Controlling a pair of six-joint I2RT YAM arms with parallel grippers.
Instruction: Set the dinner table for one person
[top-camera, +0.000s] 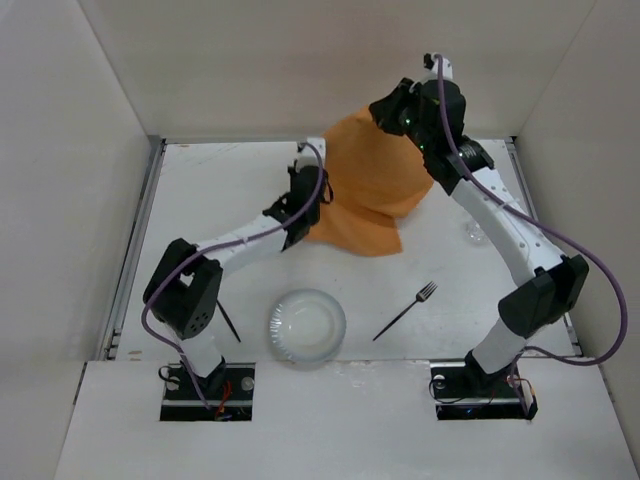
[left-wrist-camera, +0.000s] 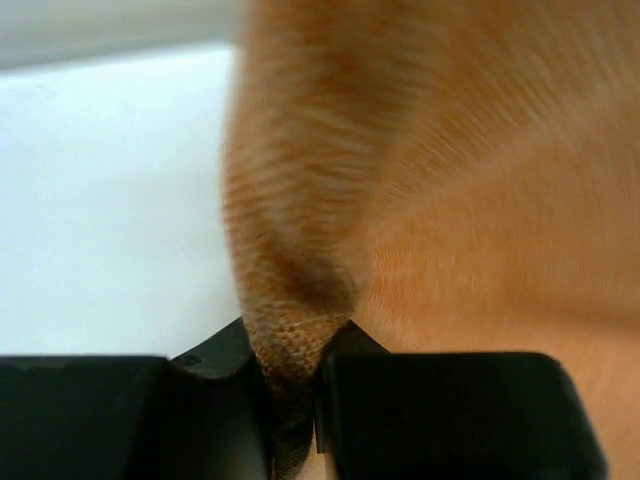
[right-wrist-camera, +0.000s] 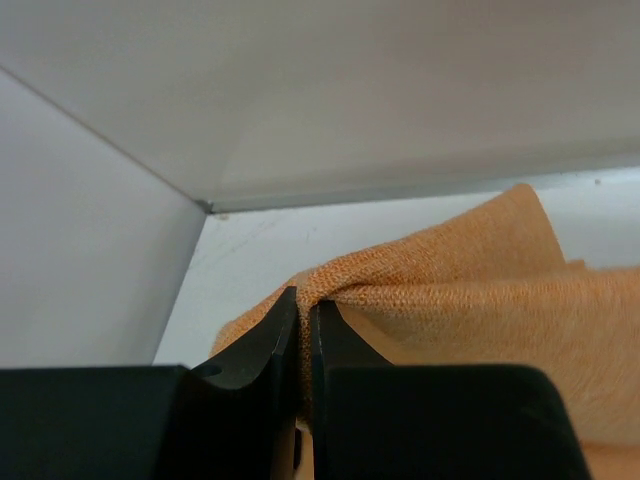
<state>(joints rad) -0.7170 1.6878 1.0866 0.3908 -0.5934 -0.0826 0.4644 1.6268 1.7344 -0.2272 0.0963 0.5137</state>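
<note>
Near the far edge of the dinner table (top-camera: 215, 195), my left pincer (left-wrist-camera: 292, 352) and right pincer (right-wrist-camera: 303, 312) each clench a bunched fold of the orange placemat (top-camera: 365, 190), which is partly lifted. I should pull it taut between them, then lay it flat toward the near edge.

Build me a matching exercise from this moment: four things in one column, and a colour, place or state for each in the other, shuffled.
Things
1. placemat
2. plate
3. fork
4. left hand

Descriptions
A. round, pale and see-through, lying flat
B. shut on a fold of woven cloth
C. orange, bunched up and partly lifted
D. dark and thin, lying to the right of the plate

Pairs: 1-C, 2-A, 3-D, 4-B
</note>
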